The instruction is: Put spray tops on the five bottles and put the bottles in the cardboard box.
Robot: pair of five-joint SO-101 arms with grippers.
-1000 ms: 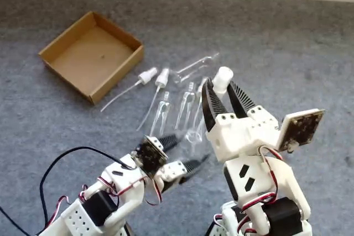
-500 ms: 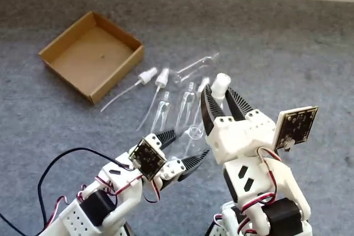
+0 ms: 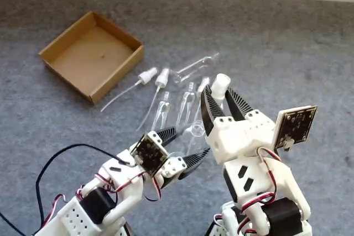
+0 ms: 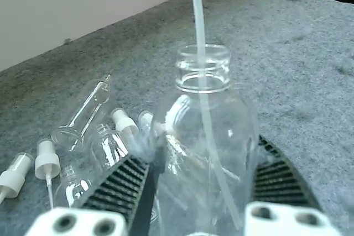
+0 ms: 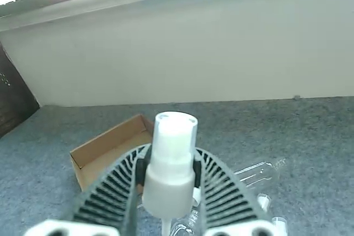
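Right hand [image 3: 219, 89]: pressed onto a white plastic spray top [image 3: 222, 79], pinching it by the collar with the nozzle head up. Right wrist view agrees: the spray top [image 5: 168, 172] stands upright between the two black ribbed fingers [image 5: 110, 192], head sticking out past the tips.

Left hand [image 3: 189, 143]: pinching a clear round uncapped bottle [image 3: 194, 131], held off the grey carpeted bench [image 3: 287, 53], mouth up toward the right hand. In the left wrist view the bottle [image 4: 204, 136] sits between both ribbed fingers [image 4: 119, 183], touching each. The thin white dip tube [image 4: 196, 20] comes down from above, passes through the open neck and runs into the bottle body. The collar is apart from the neck, so the top is not yet seated.

Both hands are just beside each other at the near side of the bench, with the right one higher.

The shallow brown cardboard box [image 3: 117, 77] sits open, well apart at the far left. It is also in the right wrist view behind the pinched top [image 5: 105, 150].

On the bench between the box and the hands:
- first loose white sprayer [image 3: 147, 75] and second loose white sprayer [image 3: 162, 77], side by side, dip tubes trailing toward the near edge
- far clear bottle [image 3: 196, 63], lying on its side just beyond them
- near clear bottle [image 3: 161, 111] and middle clear bottle [image 3: 187, 102], lying close to the hands

Cannot tell whether any of the lying bottles are capped.
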